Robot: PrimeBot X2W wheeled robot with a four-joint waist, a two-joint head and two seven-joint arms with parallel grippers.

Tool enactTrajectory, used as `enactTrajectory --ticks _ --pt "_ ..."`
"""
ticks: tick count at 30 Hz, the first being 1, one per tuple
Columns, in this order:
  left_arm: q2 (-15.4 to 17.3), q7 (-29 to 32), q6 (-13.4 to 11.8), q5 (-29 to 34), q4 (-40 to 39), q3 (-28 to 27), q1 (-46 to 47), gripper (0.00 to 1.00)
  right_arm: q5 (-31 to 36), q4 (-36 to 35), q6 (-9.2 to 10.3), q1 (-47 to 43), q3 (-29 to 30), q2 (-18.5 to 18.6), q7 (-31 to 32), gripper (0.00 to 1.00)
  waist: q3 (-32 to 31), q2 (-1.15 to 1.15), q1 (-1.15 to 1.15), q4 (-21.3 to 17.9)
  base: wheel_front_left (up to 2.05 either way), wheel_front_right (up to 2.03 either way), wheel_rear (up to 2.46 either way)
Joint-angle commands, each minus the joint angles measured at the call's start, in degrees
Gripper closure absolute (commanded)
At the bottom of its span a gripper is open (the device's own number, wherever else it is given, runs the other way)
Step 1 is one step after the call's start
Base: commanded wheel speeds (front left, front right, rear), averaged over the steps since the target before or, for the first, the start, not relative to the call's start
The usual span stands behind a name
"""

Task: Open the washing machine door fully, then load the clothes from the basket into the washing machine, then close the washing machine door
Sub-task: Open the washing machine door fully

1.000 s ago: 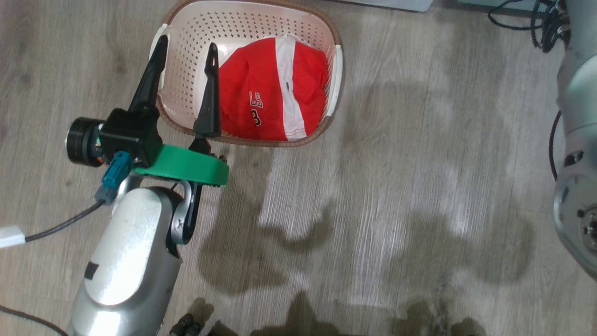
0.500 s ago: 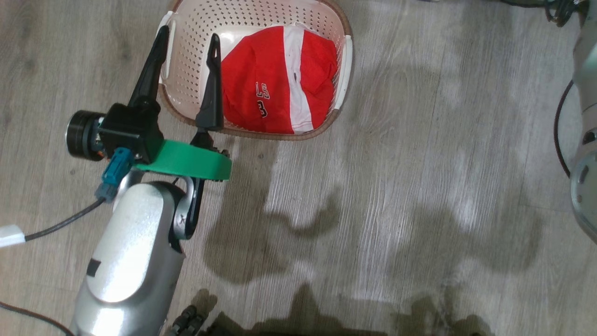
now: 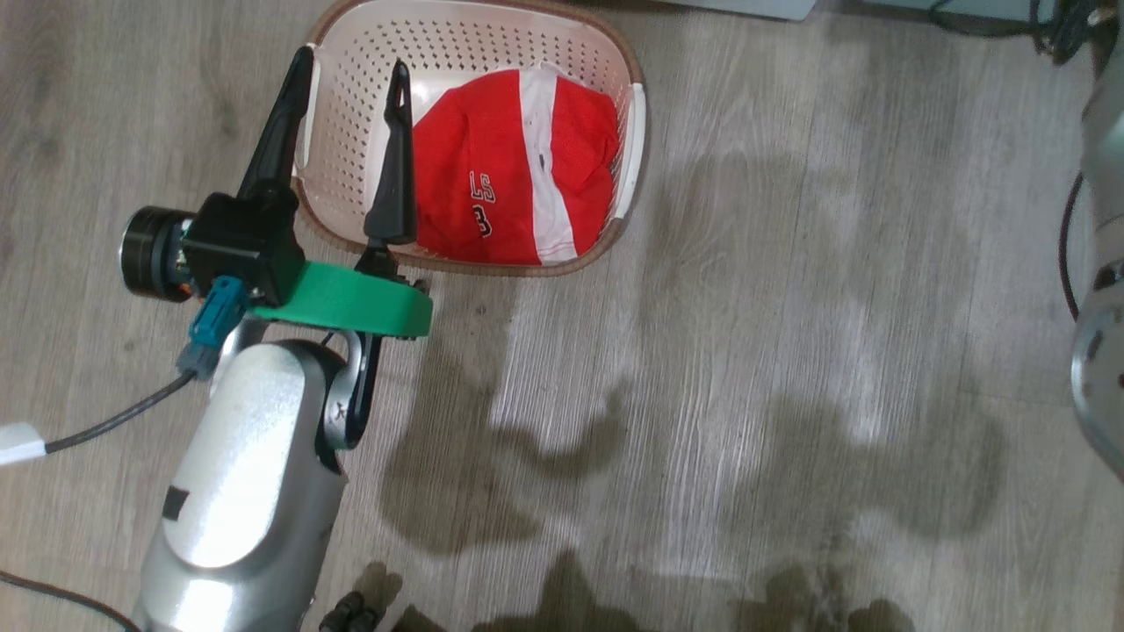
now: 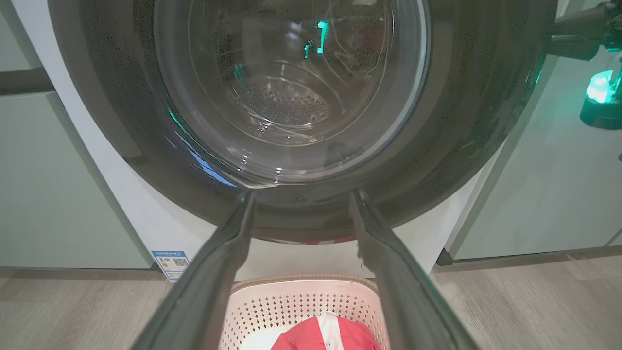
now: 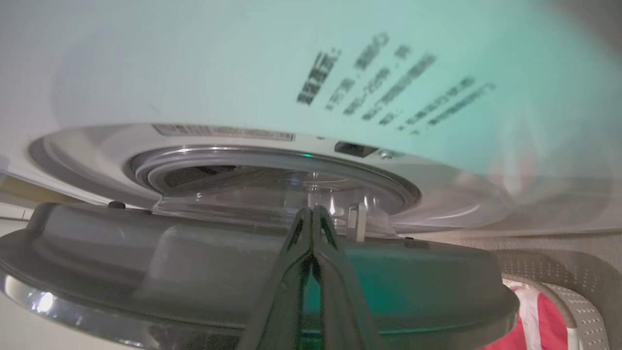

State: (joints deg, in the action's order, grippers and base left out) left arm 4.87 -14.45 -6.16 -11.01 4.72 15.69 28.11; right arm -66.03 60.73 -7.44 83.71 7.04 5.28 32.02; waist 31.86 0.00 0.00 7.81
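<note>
Behind left gripper (image 3: 351, 61), basket (image 3: 492, 39) left side partly hidden.

You have the right gripper (image 5: 312, 216) pressed shut, its tips pointing at the gap where the door (image 5: 146, 262) stands ajar from the washing machine (image 5: 194, 73). At your lower right, the basket (image 5: 585, 316) holds the red clothes (image 5: 554, 323).

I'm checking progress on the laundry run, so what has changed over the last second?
Almost nothing. The left end effector, open and empty, edged slightly farther over the left side of the basket. The head view swayed and came back: that was the camera, not the things. The clothes lie in the basket as before.
</note>
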Motion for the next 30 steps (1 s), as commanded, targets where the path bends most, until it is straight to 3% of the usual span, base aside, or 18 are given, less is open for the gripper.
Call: enactTrajectory --ticks 1,19,30 --pt "0.7 -0.5 0.1 0.6 -1.6 -2.1 0.2 0.0 -0.6 -2.3 -0.05 -0.1 -1.3 -2.4 1.8 1.0 -0.4 0.0 0.0 -0.1 0.0 0.0 0.0" --pt "-0.1 -0.5 0.3 0.9 0.6 -2.6 -2.6 0.0 -7.4 -10.3 -0.05 -11.9 -4.7 -2.4 12.6 1.0 -6.1 0.0 0.0 -0.1 0.0 0.0 0.0" --pt "-0.3 -0.5 -0.4 0.9 1.5 -3.4 -6.5 0.0 -15.6 -17.7 -0.05 -21.4 -12.4 -2.4 16.0 1.0 -11.0 0.0 0.0 1.5 0.0 0.0 0.0"
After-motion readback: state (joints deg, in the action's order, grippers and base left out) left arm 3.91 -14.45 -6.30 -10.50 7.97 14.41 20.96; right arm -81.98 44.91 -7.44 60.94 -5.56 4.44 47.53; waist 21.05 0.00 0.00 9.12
